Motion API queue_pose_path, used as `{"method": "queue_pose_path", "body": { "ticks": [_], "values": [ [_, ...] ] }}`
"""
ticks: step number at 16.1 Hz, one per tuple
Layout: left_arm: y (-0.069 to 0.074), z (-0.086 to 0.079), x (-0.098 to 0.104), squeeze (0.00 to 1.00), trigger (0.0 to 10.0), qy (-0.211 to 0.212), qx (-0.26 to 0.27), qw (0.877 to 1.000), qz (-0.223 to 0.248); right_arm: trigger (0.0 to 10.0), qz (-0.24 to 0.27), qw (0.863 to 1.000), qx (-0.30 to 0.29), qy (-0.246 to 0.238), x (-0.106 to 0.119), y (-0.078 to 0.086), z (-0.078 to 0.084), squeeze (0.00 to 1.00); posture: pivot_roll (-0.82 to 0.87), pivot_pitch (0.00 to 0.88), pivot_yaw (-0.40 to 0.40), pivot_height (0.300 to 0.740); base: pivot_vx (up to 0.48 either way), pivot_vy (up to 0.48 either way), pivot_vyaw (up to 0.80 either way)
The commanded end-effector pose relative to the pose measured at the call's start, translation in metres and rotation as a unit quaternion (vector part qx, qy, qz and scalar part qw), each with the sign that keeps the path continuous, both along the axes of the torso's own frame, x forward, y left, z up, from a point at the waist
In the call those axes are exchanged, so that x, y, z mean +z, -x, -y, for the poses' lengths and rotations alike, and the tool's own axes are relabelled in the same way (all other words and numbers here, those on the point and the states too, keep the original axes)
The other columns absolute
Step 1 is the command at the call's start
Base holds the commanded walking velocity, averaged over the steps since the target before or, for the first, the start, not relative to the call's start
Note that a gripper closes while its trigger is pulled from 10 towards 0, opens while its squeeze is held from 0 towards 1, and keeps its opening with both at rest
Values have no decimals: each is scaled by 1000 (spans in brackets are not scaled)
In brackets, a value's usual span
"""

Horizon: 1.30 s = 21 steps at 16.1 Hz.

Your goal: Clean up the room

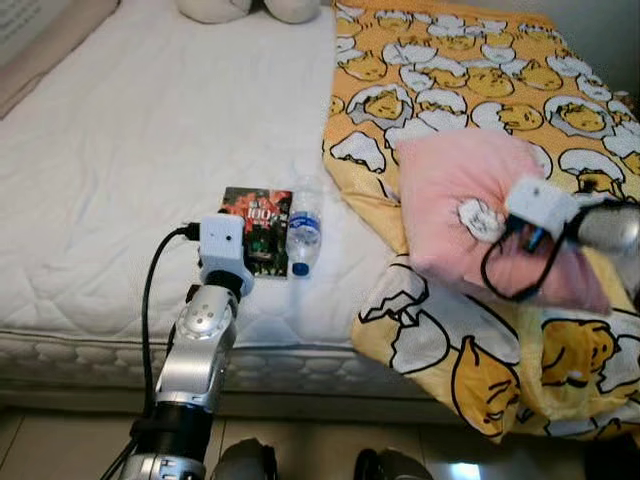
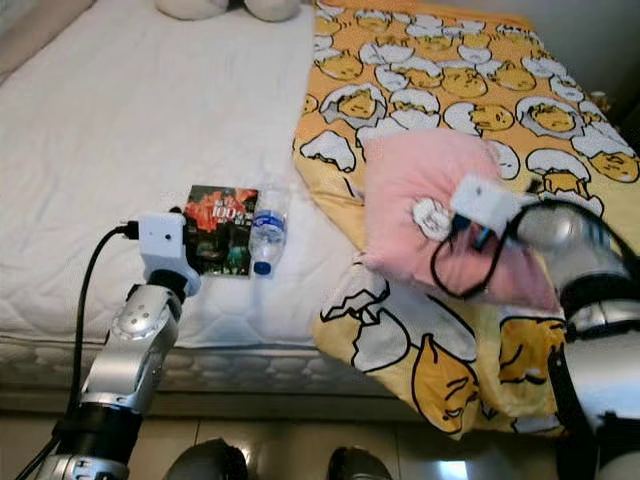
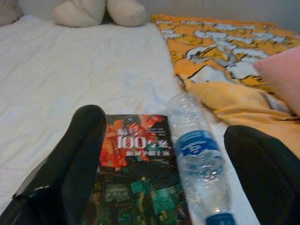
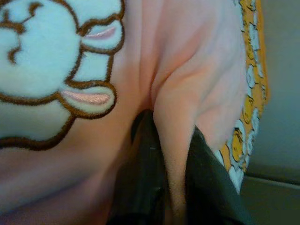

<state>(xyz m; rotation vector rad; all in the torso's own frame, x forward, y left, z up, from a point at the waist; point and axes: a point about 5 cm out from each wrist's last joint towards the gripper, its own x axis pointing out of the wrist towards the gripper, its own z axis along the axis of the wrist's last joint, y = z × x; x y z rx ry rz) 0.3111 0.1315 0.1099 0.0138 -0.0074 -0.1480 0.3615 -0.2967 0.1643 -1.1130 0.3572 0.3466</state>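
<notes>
You are seeing a pink pillow (image 1: 470, 205) lying on the yellow blanket (image 1: 480, 80); book (image 1: 258, 230) and bottle (image 1: 304, 238) lying beside it.

On the bed (image 1: 120, 150), we find a book (image 1: 258, 228) near the front edge, with a water bottle (image 1: 303, 238) lying just beside it on its right. A blanket (image 1: 470, 80) covers the bed's right side, and a pillow (image 1: 470, 200) sits on it. Far back, a plush toy (image 1: 250, 8) rests on the mattress. Our left pincer (image 3: 159, 178) sits just before book and bottle; our right pincer (image 4: 164, 187) pinches a fold of the pillow.
</notes>
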Motion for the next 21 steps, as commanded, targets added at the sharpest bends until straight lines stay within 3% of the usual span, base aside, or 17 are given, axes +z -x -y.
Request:
{"method": "queue_pose_path", "body": {
  "ticks": [1,3,5,6,8,11,12,15,17,18,21],
  "values": [
    [2,18,8,0,10000,-6,-43,999,23,10000,35,999,-18,-11,5,2,8,1000,22,14,-33,740,0,0,0],
    [4,21,7,0,10000,-7,-52,998,22,10000,90,991,-39,-89,15,-2,6,1000,20,14,-33,740,0,0,0],
    [5,20,6,0,10000,-6,-54,998,20,10000,98,973,-59,-201,10,-2,0,1000,20,18,-40,740,0,0,0],
    [6,20,6,0,10000,-5,-55,998,20,10000,112,953,-72,-273,10,-3,-4,1000,19,17,-46,740,0,0,0],
    [8,17,6,0,10000,-3,-48,999,22,10000,174,887,-138,-405,4,-1,-6,1000,20,23,-58,740,0,0,0],
    [10,14,5,0,10000,-9,-40,999,20,10000,240,837,-167,-462,-18,17,-23,1000,14,27,-68,740,0,0,0],
    [9,10,4,0,10000,-21,-28,999,18,10000,265,804,-189,-498,-37,39,-38,1000,13,27,-76,740,0,0,0],
    [12,-1,3,0,10000,-18,-8,1000,16,10000,269,760,-229,-546,-61,75,-59,1000,1,23,-64,740,0,0,0],
    [12,-6,5,0,10000,-7,4,1000,21,10000,262,772,-186,-548,-54,75,-73,1000,-5,19,-55,740,0,0,0],
    [9,-14,13,0,10000,23,45,998,43,10000,234,776,-179,-558,-57,73,-80,1000,-11,14,-49,740,345,-330,0],
    [5,-4,13,0,10000,26,34,998,39,10000,215,781,-180,-558,-55,75,-87,1000,-28,9,-39,740,359,-315,0]
  ]
}}
